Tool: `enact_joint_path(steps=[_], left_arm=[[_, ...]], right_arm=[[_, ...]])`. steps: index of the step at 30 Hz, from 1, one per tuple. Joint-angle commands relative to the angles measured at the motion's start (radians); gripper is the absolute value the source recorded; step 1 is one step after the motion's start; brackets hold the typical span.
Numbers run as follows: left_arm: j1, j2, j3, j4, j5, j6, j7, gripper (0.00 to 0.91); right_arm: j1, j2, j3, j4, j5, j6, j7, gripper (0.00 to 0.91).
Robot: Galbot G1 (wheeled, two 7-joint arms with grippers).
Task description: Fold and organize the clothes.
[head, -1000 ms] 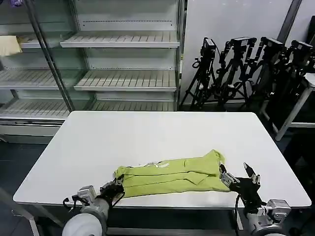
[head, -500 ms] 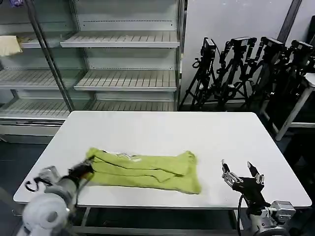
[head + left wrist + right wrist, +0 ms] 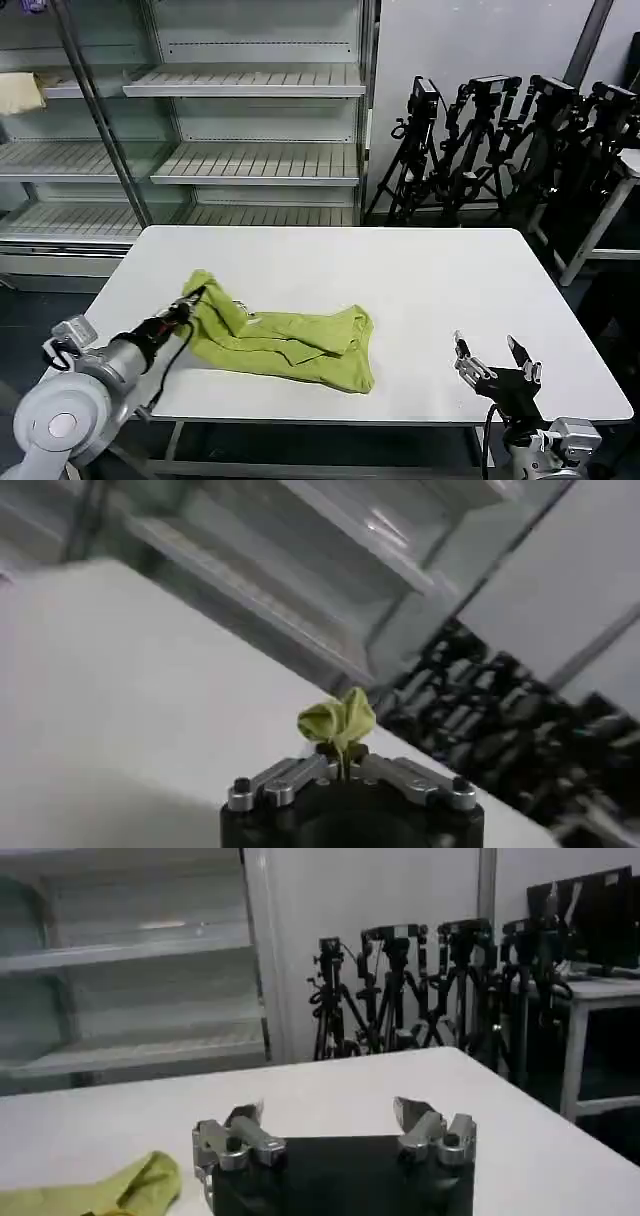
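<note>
The clothes are one lime yellow-green T-shirt (image 3: 285, 343), folded into a long crumpled band across the front left half of the white table (image 3: 400, 280). My left gripper (image 3: 192, 303) is shut on the shirt's left end and holds that end lifted a little off the table; in the left wrist view a bunch of green fabric (image 3: 338, 720) sticks out from between the closed jaws of the left gripper (image 3: 341, 760). My right gripper (image 3: 492, 356) stands open near the table's front right, apart from the shirt. In the right wrist view, the right gripper (image 3: 328, 1116) has nothing between its fingers, with a shirt corner (image 3: 140, 1186) off to one side.
Empty metal shelves (image 3: 250, 120) stand behind the table, with a pale cream cloth (image 3: 20, 92) on a shelf at far left. Black tripods (image 3: 500, 140) crowd the back right beside another white table (image 3: 625, 175).
My left gripper has dragged the shirt leftward across the table and lifted its left end. My right gripper has stayed open and now stands clear of the shirt's right end.
</note>
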Motion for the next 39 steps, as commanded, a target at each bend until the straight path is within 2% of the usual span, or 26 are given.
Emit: enact_joint_path(steps=[1,9,18,19,20,21,22,34,37,39], left_arm=[[-0.078,-0.191,0.242,0.010,-0.076,-0.028,0.005,0.010],[-0.126,-0.278,0.386,0.141,0.069,-0.048,0.000,0.020],[-0.162,-0.318,0.456,0.196,0.148,-0.056,-0.007,0.020],[-0.165,-0.322,0.459,0.198,0.157,-0.057,-0.006,0.050],[-0.169,-0.328,0.466,0.203,0.168,-0.056,-0.006,0.101],[-0.171,-0.330,0.470,0.205,0.172,-0.054,-0.005,0.695],[-0.171,-0.330,0.472,0.206,0.176,-0.054,-0.004,0.907],[-0.151,-0.291,0.457,0.109,0.201,-0.065,0.002,0.907],[-0.146,-0.264,0.417,0.072,0.210,-0.055,-0.003,0.907],[-0.124,-0.214,0.360,0.049,0.245,-0.024,-0.003,0.907]], right_arm=[[-0.018,0.008,0.001,0.008,-0.022,0.002,-0.001,0.907],[-0.021,0.010,0.005,0.017,-0.020,0.002,-0.002,0.907],[-0.011,0.008,-0.004,0.007,-0.019,0.002,-0.003,0.907],[-0.008,0.008,-0.006,0.004,-0.019,0.002,-0.003,0.907],[-0.006,0.008,-0.010,0.001,-0.020,0.002,-0.002,0.907],[-0.005,0.007,-0.011,0.000,-0.020,0.002,-0.002,0.907],[-0.004,0.006,-0.013,0.000,-0.020,0.001,-0.002,0.907],[0.019,-0.007,-0.024,-0.018,-0.018,-0.003,0.003,0.907],[0.026,-0.007,-0.038,-0.022,-0.023,-0.004,0.002,0.907],[0.033,-0.011,-0.043,-0.026,-0.023,-0.004,0.002,0.907]])
